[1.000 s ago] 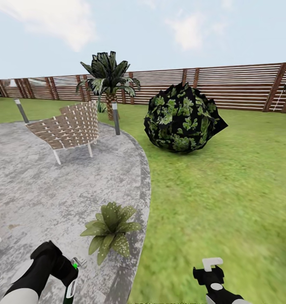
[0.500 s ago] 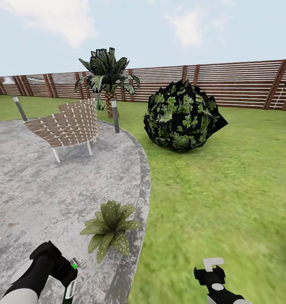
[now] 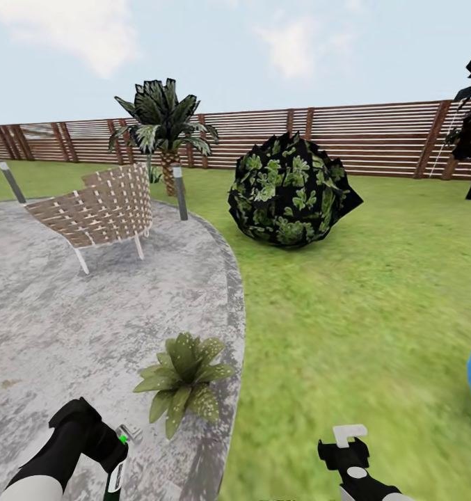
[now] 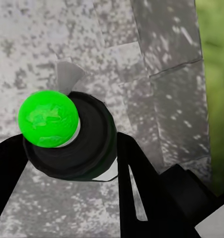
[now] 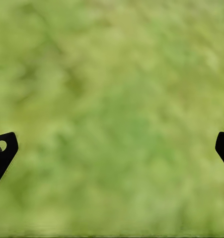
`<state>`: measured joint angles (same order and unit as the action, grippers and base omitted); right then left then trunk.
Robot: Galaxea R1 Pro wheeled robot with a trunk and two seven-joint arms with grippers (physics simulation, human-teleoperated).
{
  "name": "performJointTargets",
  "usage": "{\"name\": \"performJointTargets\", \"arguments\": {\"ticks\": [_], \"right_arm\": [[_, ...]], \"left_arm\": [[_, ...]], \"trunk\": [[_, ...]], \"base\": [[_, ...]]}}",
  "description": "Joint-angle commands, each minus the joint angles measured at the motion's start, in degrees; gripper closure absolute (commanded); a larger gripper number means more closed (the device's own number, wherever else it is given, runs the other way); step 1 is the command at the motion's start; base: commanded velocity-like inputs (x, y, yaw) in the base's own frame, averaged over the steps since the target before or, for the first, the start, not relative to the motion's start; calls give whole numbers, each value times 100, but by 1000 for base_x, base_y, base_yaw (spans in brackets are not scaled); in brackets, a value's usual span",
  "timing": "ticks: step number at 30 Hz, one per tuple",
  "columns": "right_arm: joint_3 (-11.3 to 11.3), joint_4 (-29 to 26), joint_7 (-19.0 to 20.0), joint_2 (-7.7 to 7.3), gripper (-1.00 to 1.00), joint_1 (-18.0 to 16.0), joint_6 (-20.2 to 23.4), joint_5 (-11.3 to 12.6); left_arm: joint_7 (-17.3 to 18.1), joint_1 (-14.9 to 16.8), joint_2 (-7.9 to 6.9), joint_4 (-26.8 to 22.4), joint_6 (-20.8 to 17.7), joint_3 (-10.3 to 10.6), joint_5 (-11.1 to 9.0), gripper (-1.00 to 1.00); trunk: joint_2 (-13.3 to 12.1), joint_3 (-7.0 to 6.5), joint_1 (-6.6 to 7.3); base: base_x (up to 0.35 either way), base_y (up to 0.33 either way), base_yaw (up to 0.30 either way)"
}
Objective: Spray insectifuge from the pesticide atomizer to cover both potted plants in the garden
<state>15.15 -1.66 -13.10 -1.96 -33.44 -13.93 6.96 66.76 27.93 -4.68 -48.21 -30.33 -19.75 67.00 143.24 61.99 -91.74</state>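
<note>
The left end effector is clamped around the slim white pesticide atomizer with a dark green end, low over the grey mottled paved patio. From the left wrist, the atomizer's bright green nozzle tip sits between the black fingers. Just ahead lies a small potted plant of broad pointed, pale-speckled green leaves at the patio's edge. The right end effector hangs spread apart over green lawn.
</note>
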Motion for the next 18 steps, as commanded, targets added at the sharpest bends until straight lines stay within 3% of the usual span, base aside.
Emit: {"name": "performJointTargets", "arguments": {"ticks": [1,11,18], "right_arm": [[50,4,-9,2,-100,-5,-22,60],[49,-1,-9,11,-100,-5,-22,69],[49,-1,-9,3,-100,-5,-22,69]], "left_arm": [[34,2,2,-5,-52,-10,15,100],[35,2,3,-5,-52,-11,6,100],[37,2,5,-5,-52,-11,5,100]], "trunk": [[2,5,1],[2,2,1],[2,-8,1]], "base": [[0,303,-267],[35,301,-74],[176,285,-267]]}}
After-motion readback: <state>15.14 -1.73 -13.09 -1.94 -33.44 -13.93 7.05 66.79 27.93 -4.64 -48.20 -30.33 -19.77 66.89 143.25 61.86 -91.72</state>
